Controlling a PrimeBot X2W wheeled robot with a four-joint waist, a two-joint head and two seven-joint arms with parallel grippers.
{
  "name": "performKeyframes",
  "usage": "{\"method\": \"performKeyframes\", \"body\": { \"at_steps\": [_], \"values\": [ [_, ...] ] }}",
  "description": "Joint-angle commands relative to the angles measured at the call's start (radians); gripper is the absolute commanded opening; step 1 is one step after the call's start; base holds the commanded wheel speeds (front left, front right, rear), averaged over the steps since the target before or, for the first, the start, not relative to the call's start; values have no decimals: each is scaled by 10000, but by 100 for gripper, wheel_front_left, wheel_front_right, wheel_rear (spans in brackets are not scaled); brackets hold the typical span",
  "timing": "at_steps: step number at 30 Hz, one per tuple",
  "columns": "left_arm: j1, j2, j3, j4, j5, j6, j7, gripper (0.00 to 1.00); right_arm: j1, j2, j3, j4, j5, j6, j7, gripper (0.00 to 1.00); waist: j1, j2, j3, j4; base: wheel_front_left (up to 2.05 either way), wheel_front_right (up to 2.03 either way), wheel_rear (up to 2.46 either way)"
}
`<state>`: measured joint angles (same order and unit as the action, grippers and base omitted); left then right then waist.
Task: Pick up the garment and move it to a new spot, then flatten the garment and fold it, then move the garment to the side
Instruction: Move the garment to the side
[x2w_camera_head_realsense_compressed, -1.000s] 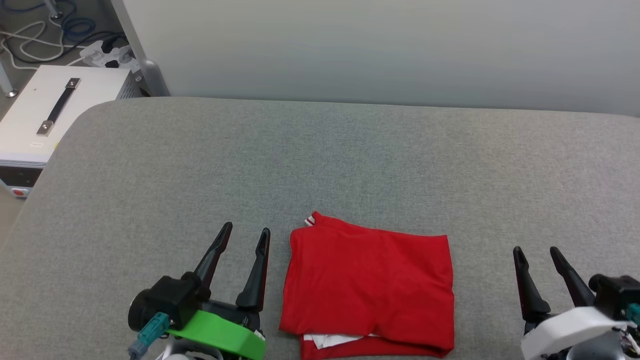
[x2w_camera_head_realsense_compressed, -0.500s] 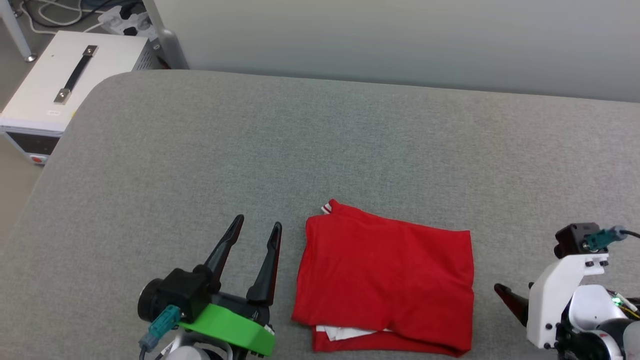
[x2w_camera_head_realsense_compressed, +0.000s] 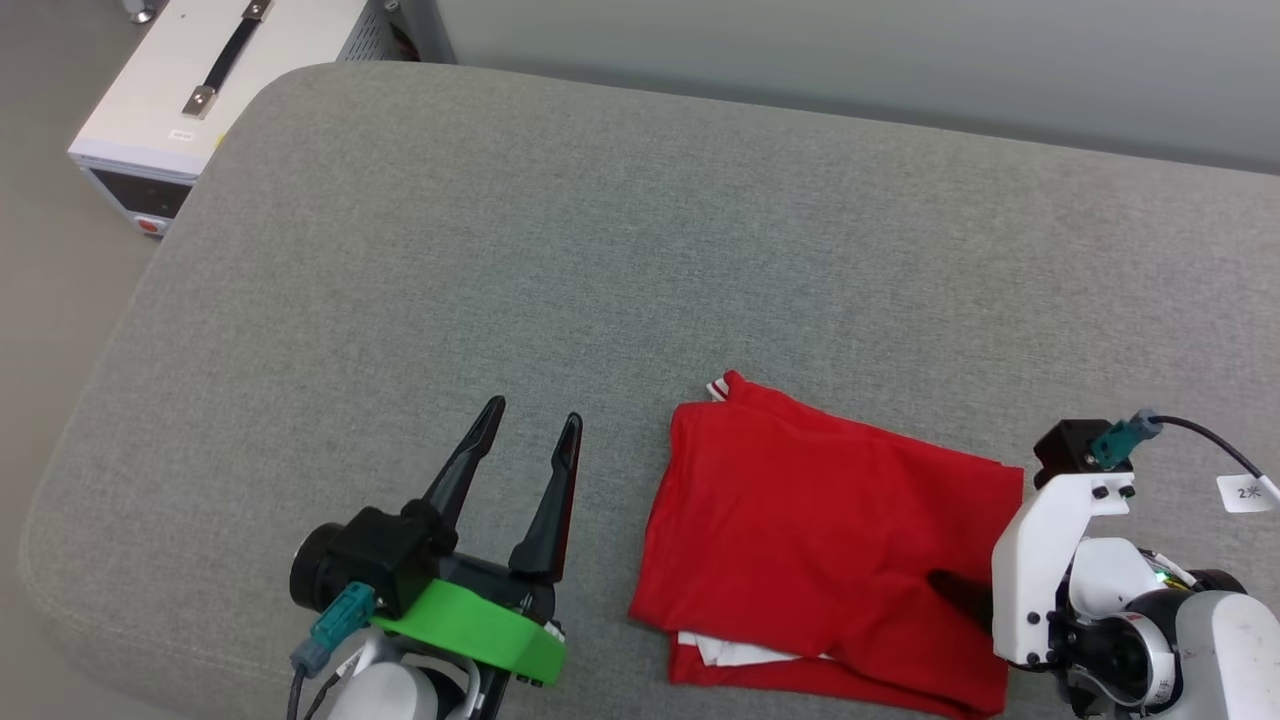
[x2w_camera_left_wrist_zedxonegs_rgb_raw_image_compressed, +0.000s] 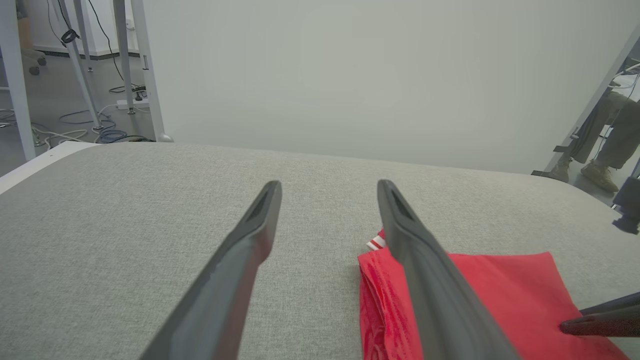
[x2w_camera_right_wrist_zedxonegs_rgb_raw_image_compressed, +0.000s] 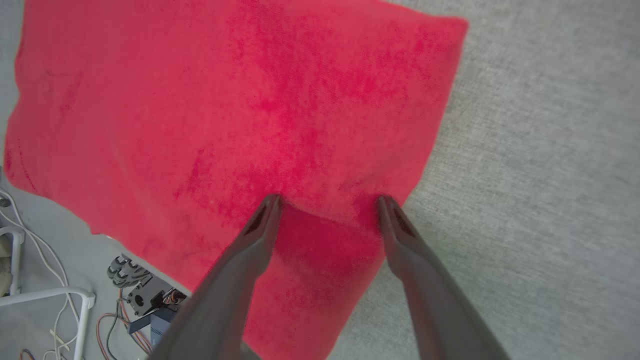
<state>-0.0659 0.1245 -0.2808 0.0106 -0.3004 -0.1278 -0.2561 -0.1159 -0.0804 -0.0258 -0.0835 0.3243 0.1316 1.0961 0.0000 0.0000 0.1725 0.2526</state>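
folded garment lower centre; right gripper spread, tips down on cloth, likely to slide it aside; left gripper spread, empty, lower left

We see the garment folded into a flat, roughly rectangular red bundle, lying slightly skewed in the lower right of the head view. Red-white striped trim peeks out at its upper left corner, and a white layer shows between the folds along its lower edge.
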Motion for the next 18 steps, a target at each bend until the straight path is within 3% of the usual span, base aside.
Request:
{"method": "performKeyframes", "body": {
  "at_steps": [1, 9, 10, 11, 12, 18],
  "values": [
    [-201, -65, 19, -12, 20, -29, -57, 100, -181, 51, 47, 198, -95, -9, 27, 100, 0, 0, 210, 231, 0, 0, 0],
    [-348, -137, 1, 6, 30, -29, -57, 100, -126, 115, 517, 1333, -256, -9, -162, 100, 0, 0, 412, 443, 0, 0, 0],
    [-360, -148, 5, 9, 34, -29, -57, 100, -87, 80, 622, 1470, -274, -9, -159, 56, 0, 0, 419, 452, 0, 0, 0],
    [-365, -156, 8, 10, 38, -29, -57, 100, -58, 53, 704, 1561, -258, -9, -169, 35, 0, 0, 419, 453, 0, 0, 0],
    [-367, -165, 13, 11, 43, -29, -57, 100, -36, 14, 783, 1651, -224, -9, -228, 0, 0, 0, 415, 451, 0, 0, 0],
    [-291, -130, 79, 37, 49, -29, -57, 100, -176, -545, 1285, 1785, -119, -9, -966, 0, 0, 0, 252, 237, 0, 0, 0]
  ]
}}
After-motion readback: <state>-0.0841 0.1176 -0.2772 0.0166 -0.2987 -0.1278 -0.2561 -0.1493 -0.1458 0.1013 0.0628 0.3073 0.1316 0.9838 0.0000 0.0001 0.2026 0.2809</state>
